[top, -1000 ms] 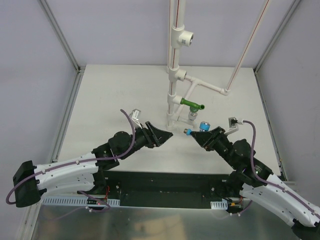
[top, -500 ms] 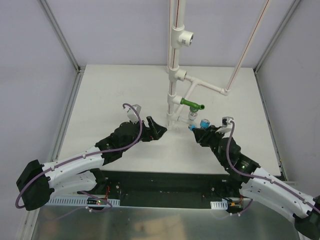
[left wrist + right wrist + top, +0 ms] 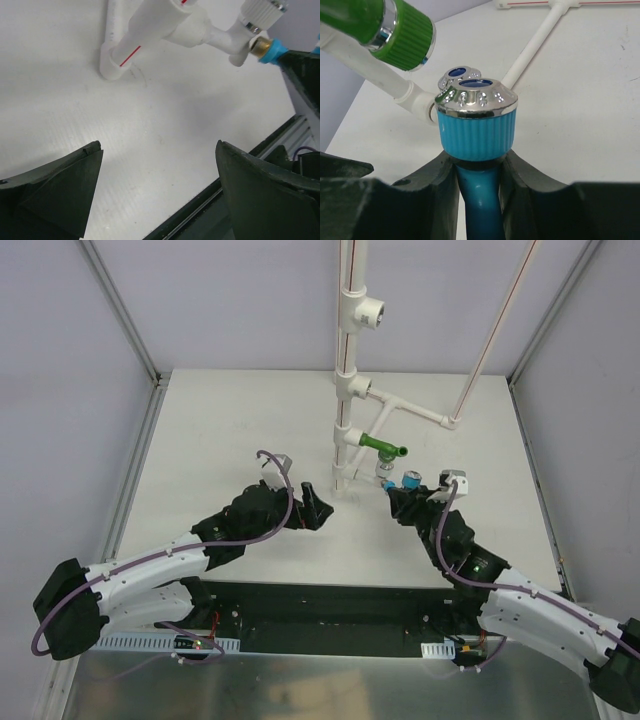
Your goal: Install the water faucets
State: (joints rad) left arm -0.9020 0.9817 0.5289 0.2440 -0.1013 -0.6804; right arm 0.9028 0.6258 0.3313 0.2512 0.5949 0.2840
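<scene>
The light blue faucet (image 3: 477, 131), with its shiny silver round top, fills the centre of the right wrist view. Its stem is clamped between the fingers of the right gripper (image 3: 477, 165). In the top view it sits right of centre, near the foot of the white pipe stand (image 3: 345, 390). The green faucet (image 3: 383, 448) sits on a side branch of that stand, just above the blue one in the frame. A second chrome cap (image 3: 459, 75) shows right behind the blue faucet's top. Left of the stand, the left gripper (image 3: 312, 508) hangs over the table (image 3: 220, 430) with its jaws spread wide, holding nothing.
</scene>
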